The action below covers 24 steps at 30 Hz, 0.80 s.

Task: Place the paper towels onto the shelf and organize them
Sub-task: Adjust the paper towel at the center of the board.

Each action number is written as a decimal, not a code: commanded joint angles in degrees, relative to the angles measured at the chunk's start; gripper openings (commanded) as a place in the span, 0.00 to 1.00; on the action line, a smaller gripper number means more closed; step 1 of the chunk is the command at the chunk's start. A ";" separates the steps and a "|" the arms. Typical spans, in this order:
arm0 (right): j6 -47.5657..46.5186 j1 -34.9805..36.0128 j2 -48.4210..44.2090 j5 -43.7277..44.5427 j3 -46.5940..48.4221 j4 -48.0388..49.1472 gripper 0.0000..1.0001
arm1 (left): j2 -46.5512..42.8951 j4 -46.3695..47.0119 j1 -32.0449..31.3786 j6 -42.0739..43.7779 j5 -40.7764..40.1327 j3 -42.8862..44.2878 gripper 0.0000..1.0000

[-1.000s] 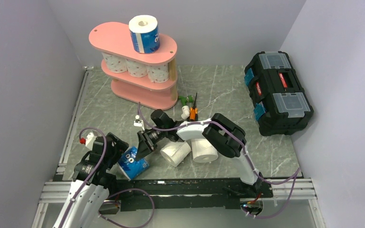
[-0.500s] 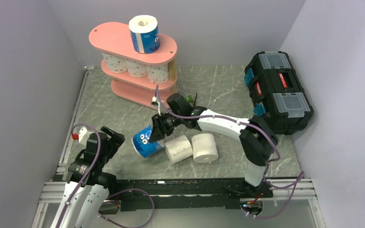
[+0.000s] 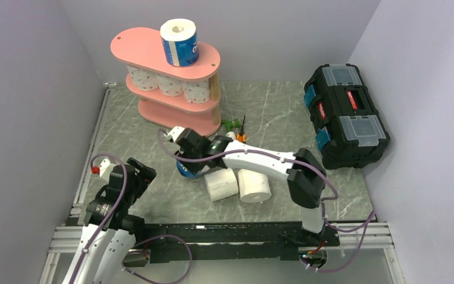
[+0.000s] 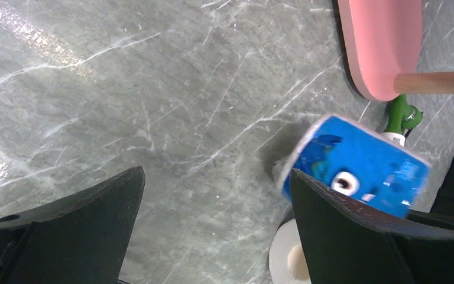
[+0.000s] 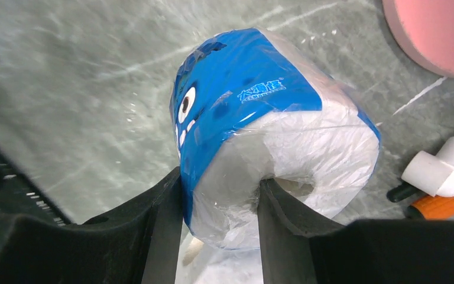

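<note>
My right gripper [image 5: 219, 207] is shut on a blue cartoon-eyed paper towel roll [image 5: 254, 100], with one finger in its core and the other on its outer wall. It holds the roll off the table in front of the pink shelf [image 3: 165, 77]. From above, the gripper [image 3: 188, 163] hides most of this roll [image 3: 181, 171]. It also shows in the left wrist view [image 4: 360, 165]. A second blue roll [image 3: 179, 41] stands on the shelf's top board. Three pink-dotted rolls [image 3: 170, 84] fill the middle tier. Two plain rolls [image 3: 221, 184] [image 3: 254, 184] lie on the table. My left gripper [image 4: 213, 225] is open and empty.
A black toolbox [image 3: 346, 115] stands at the right. A white-and-green tool [image 5: 443, 171] and an orange-handled tool [image 5: 449, 201] lie by the shelf's near end. The shelf's bottom board [image 4: 384, 41] shows in the left wrist view. Grey walls close in the left, back and right.
My right gripper took the blue roll from the table near my left gripper, lifted it and carried it towards the shelf, turning its wrist. My left arm pulled back a little.
</note>
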 commanded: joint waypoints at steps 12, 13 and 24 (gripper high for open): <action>-4.97 5.82 6.95 15.23 6.72 -4.72 0.63 | -1.80 1.80 -0.17 -0.25 1.50 -2.50 0.99; -4.73 5.80 6.52 15.12 6.58 -4.66 0.66 | -1.84 1.96 -0.17 -0.22 1.58 -2.59 1.00; -0.86 5.69 -1.77 10.86 6.70 -4.94 1.00 | 0.05 2.13 -0.17 -1.31 1.32 -1.22 0.99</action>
